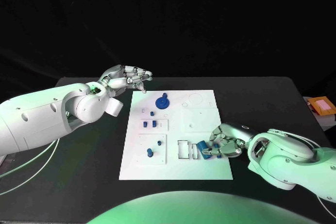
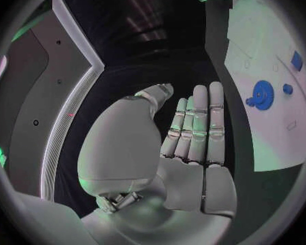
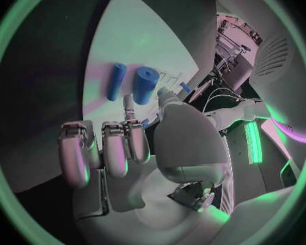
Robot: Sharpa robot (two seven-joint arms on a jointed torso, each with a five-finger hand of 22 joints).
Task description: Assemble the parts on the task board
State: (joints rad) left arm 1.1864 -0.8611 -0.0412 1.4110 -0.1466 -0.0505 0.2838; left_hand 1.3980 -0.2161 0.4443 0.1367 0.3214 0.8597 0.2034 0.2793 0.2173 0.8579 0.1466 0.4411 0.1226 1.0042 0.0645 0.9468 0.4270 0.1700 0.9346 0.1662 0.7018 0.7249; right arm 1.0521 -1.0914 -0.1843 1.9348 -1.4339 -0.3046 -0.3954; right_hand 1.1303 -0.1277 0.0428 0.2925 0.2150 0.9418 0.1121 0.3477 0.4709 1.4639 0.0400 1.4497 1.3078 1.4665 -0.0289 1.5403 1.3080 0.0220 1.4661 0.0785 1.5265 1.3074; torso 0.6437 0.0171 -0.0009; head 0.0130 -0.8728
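Note:
The white task board [image 1: 175, 136] lies mid-table, with a blue disc [image 1: 162, 102] near its far end and small blue parts [image 1: 148, 123] further along its left half. My right hand [image 1: 225, 142] rests at the board's right edge. Its thumb and one finger pinch the near end of a thick blue cylinder [image 3: 145, 85], and its other fingers [image 3: 102, 147] are curled in. A thinner blue cylinder [image 3: 116, 81] lies beside it on the board [image 3: 119, 43]. My left hand [image 1: 126, 78] hovers off the board's far left corner, partly open and holding nothing [image 2: 194, 141]. The disc [image 2: 262, 95] lies off to its side.
An orange object [image 1: 321, 105] sits at the table's right edge. Pale cables [image 1: 28, 170] hang below my left arm. Bare black table [image 1: 266, 97] surrounds the board.

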